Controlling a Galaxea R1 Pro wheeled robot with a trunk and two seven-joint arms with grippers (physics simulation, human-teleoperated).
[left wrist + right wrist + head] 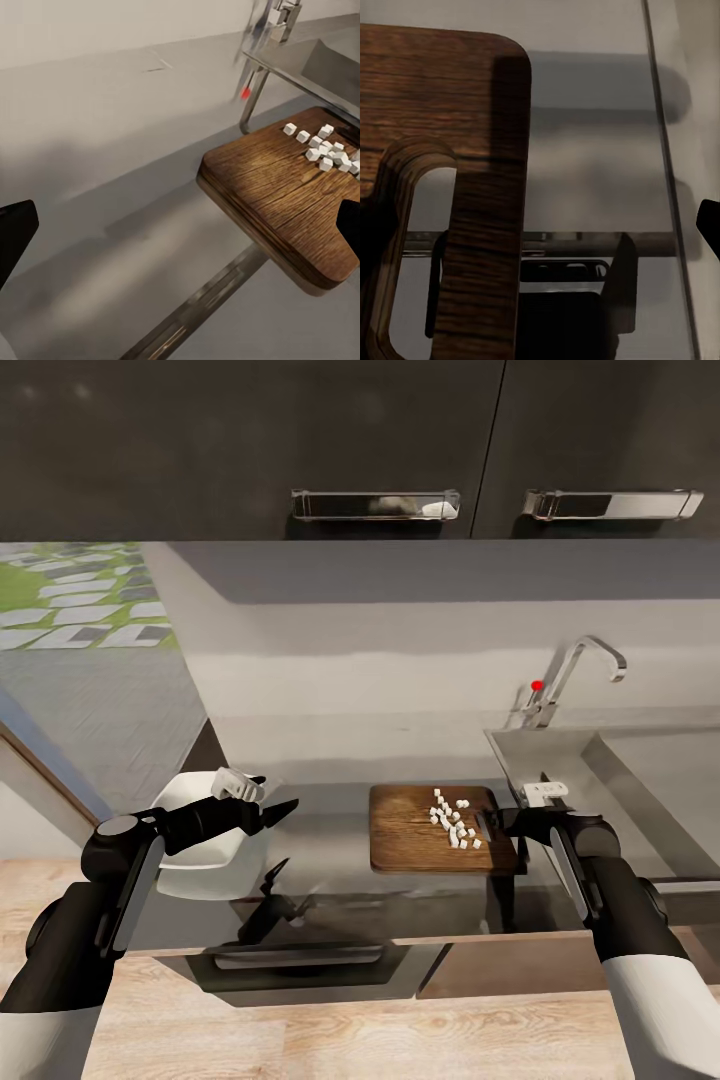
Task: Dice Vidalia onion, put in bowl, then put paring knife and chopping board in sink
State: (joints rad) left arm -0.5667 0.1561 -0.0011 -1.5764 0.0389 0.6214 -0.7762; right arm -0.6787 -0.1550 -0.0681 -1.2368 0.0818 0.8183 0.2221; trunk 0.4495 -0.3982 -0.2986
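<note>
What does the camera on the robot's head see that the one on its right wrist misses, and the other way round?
Head view alone: the white bowl with the left gripper open above the countertop just beside it, the small white diced onion pieces piled on the chopping board, the sink and its tap, and the right gripper at the board's sink-side edge.

Right wrist view alone: the board's slot handle close up, with the grey counter seen through it.

Both: the dark wooden board and the grey countertop.

Board [425, 840] sits mid-desk [320, 815], diced onion [453, 823] on its right half. Bowl [200, 840] lies left of board, sink [640, 780] right, tap [570, 675] behind sink's left corner.
</note>
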